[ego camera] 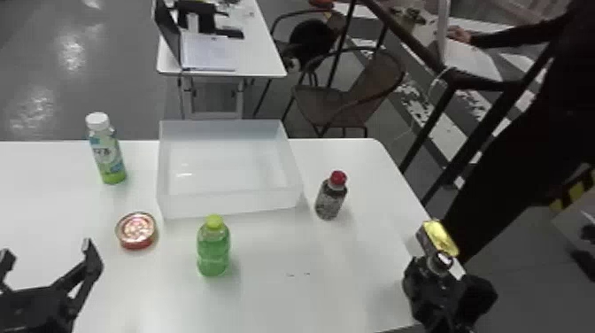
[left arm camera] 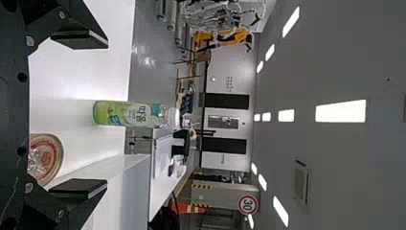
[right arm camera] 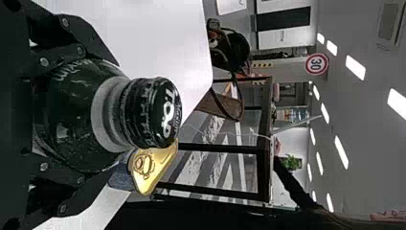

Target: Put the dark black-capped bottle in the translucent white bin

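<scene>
Left gripper [ego camera: 46, 251] wide, right gripper [ego camera: 436, 271] clasping bottle [right arm camera: 76, 117]

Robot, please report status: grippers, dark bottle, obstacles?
Right gripper: jaws closed around dark bottle, outside bin. Left gripper: jaws open, empty. Possible obstacle: red-capped bottle between right gripper and bin.

Bin [ego camera: 230, 202] on desk [ego camera: 283, 305]; first bottle [ego camera: 106, 152] left, second bottle [ego camera: 331, 198] right, third bottle [ego camera: 213, 248] front. Tin [ego camera: 136, 231] front-left. Fourth bottle [ego camera: 442, 262] in right gripper [ego camera: 436, 275], can [ego camera: 439, 238] just behind.
</scene>
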`<state>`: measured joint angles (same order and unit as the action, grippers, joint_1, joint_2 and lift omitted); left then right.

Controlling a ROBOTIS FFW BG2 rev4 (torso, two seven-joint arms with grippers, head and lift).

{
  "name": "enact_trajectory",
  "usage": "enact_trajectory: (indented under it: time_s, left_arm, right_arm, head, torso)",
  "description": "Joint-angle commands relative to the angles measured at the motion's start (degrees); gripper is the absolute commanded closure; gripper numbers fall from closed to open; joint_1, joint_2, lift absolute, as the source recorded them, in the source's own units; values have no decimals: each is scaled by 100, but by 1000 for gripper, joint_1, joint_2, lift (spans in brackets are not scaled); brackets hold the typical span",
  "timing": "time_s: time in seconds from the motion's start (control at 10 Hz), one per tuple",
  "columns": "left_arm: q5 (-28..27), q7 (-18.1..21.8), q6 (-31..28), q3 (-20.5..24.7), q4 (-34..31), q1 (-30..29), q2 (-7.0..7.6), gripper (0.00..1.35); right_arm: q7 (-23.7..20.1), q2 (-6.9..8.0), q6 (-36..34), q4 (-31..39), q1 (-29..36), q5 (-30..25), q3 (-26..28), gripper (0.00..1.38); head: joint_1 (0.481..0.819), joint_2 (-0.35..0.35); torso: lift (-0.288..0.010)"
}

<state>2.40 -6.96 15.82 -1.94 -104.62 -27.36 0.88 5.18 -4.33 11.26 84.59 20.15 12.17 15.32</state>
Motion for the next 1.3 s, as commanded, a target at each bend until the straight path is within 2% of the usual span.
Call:
enact_trajectory:
  time_s: [0.0, 0.2, 0.3, 0.4, 0.5, 0.6, 0.7, 0.9, 1.1, 1.2]
  left_arm:
    - [-3, 1, 0, 0, 3, 11, 0, 259]
    - [-3, 10, -9, -8, 3, 20, 9, 259]
    - [-3, 10, -35, -8, 3, 29, 0, 259]
    - [-12, 10, -44, -8, 3, 29, -9, 259]
    - [-12, 10, -44, -17, 3, 37, 0, 260]
    - [-3, 10, -88, -43, 12, 64, 26, 259]
    - [-3, 10, -97, -52, 21, 73, 26, 259]
    - [15, 10, -123, -87, 47, 125, 35, 257]
    - [41, 10, -158, -131, 82, 169, 70, 257]
    - [59, 10, -158, -123, 100, 169, 35, 257]
  right_arm:
    - [-25, 12, -1, -4, -29, -13, -2, 710]
    - [-263, 47, -10, 225, -12, 207, -11, 710]
    - [-333, 108, -229, 708, 32, 233, -55, 710]
    - [-658, 143, -880, 1227, -108, 409, -55, 710]
    - [-1353, 91, -1346, 1420, -495, 453, -55, 710]
    - [-1739, 29, -1662, 1561, -873, 462, -152, 710]
    - [-1985, 3, -1811, 1587, -1268, 471, -327, 710]
    - [-2662, -41, -1934, 1033, -2103, 594, -688, 710]
    - [-3154, -59, -1556, 163, -2648, 752, -1242, 710]
    - [-3488, -59, -1249, -469, -2965, 690, -1452, 708]
  head:
    - [695, -258]
    - [695, -252]
    - [695, -247]
    - [695, -234]
    - [695, -207]
    - [695, -158]
    - [695, -138]
    - [695, -72]
    - [695, -15]
    - [695, 17]
  torso:
    - [-65]
    - [-65]
    - [-65]
    - [-65]
    - [-65]
    - [-65]
    - [-65]
    - [-65]
    - [-65]
    - [-65]
